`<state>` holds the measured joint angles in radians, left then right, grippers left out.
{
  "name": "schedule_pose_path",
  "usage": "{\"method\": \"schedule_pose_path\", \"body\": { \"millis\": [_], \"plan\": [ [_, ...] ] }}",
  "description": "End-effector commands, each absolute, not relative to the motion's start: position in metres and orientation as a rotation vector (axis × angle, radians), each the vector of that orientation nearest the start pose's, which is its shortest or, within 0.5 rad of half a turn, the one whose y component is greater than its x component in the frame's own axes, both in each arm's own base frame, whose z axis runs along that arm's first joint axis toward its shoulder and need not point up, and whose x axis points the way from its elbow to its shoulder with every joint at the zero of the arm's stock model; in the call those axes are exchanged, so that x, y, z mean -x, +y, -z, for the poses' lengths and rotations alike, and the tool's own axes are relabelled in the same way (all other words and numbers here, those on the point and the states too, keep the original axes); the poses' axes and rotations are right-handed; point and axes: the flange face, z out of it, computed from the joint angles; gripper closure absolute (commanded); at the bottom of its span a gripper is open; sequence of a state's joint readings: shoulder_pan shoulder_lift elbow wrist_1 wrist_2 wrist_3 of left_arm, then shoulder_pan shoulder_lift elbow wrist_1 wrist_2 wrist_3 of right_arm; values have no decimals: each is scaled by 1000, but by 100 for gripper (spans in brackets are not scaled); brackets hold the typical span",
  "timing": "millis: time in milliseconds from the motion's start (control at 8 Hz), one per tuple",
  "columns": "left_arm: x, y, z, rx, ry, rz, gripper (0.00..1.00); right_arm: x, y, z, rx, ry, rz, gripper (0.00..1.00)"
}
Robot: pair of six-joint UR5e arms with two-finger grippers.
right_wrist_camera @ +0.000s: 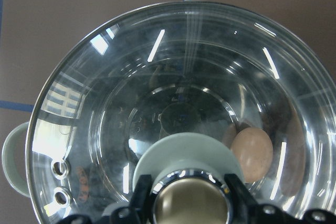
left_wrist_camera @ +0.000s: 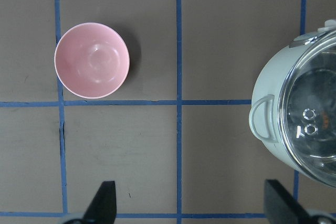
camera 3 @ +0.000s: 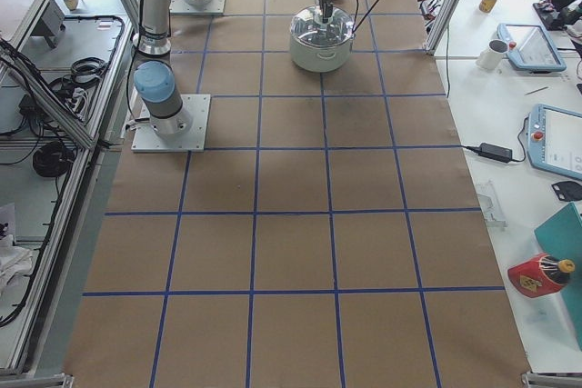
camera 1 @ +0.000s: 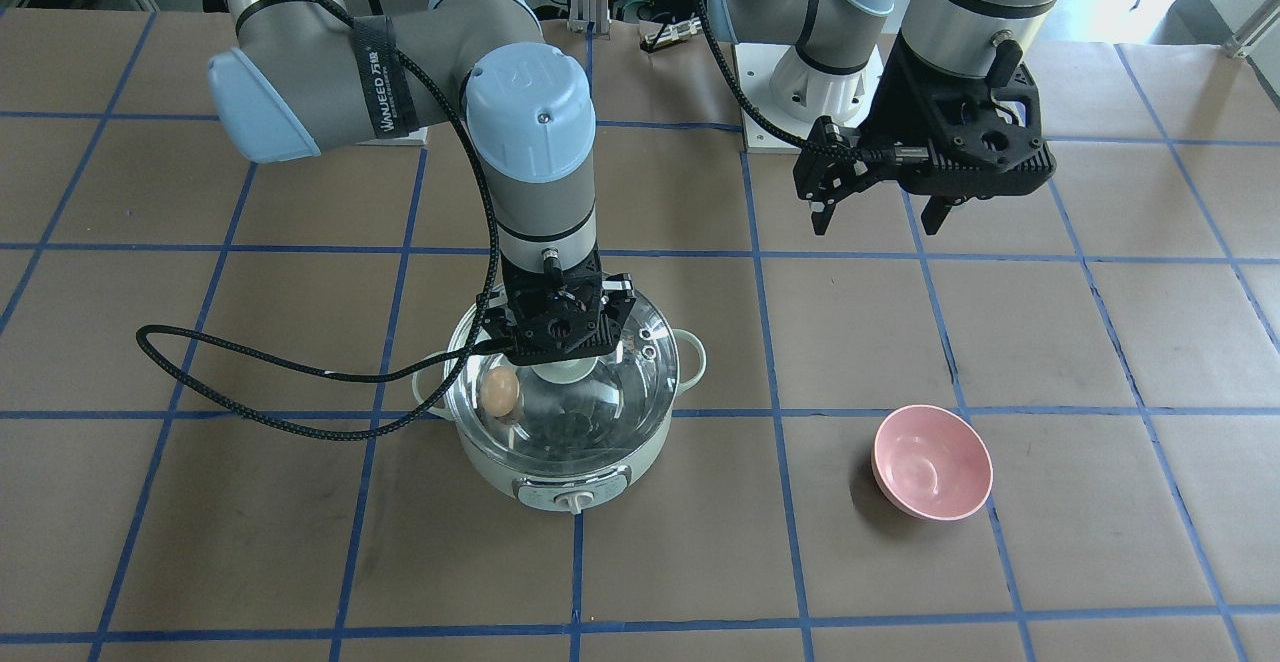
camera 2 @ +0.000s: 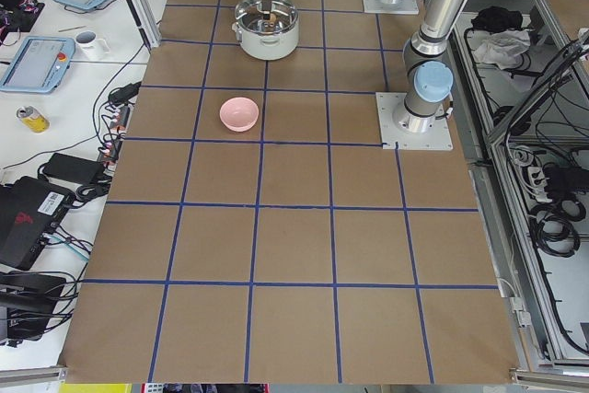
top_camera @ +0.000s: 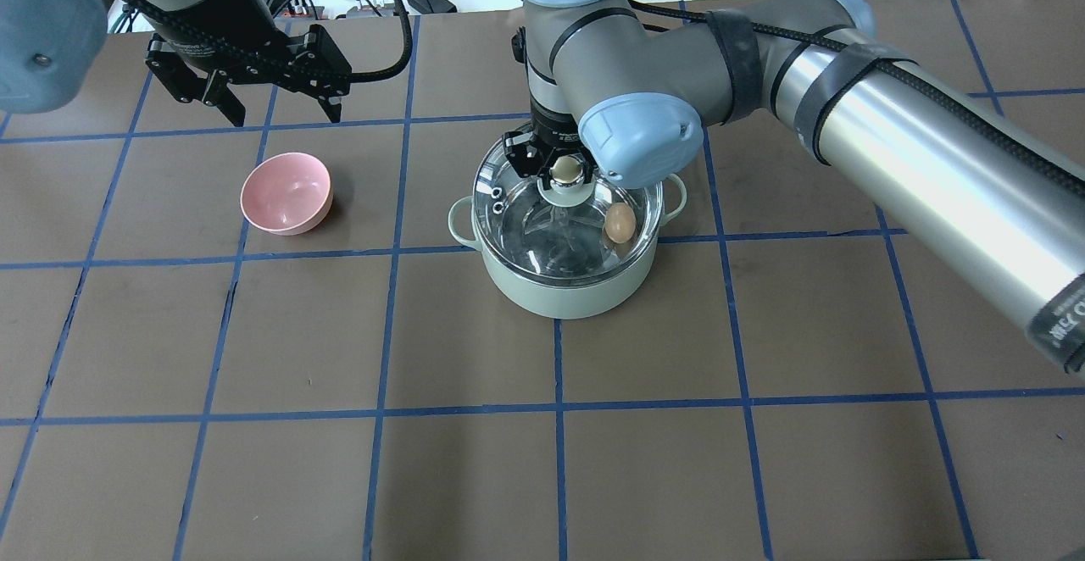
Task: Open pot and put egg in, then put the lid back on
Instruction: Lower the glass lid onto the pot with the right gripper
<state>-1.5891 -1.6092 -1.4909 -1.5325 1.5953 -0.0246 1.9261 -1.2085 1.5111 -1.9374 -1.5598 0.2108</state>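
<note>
The mint-green pot [camera 1: 560, 467] stands mid-table and also shows in the overhead view [top_camera: 568, 290]. The tan egg [camera 1: 499, 391] lies inside it against the wall, seen through the glass [top_camera: 620, 223] [right_wrist_camera: 252, 153]. The clear glass lid [camera 1: 640, 382] sits on the pot's rim [top_camera: 530, 235]. My right gripper [top_camera: 566, 173] is directly above the lid, its fingers closed on either side of the cream-gold knob [right_wrist_camera: 190, 203]. My left gripper [top_camera: 275, 112] is open and empty, held above the table behind the pink bowl; its fingertips [left_wrist_camera: 105, 203] stand wide apart.
A pink bowl [camera 1: 932, 462] sits empty on the table on the pot's left-arm side [left_wrist_camera: 92, 60]. The right arm's black cable [camera 1: 250, 372] loops over the table beside the pot. The table is brown with a blue tape grid.
</note>
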Motion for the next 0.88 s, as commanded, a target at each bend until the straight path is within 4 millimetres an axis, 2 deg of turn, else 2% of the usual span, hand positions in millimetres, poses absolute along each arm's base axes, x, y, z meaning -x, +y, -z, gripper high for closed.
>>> {"method": "schedule_pose_path", "body": {
  "millis": [0, 250, 750],
  "plan": [
    [140, -513, -512, 11, 3116, 125, 0, -346, -544, -352, 201, 3094, 91, 100],
    [140, -513, -512, 11, 3116, 125, 0, -346, -545, -348, 208, 3093, 78, 100],
    [140, -513, -512, 13, 3116, 125, 0, -345, -544, -351, 225, 3102, 91, 100]
  ]
}}
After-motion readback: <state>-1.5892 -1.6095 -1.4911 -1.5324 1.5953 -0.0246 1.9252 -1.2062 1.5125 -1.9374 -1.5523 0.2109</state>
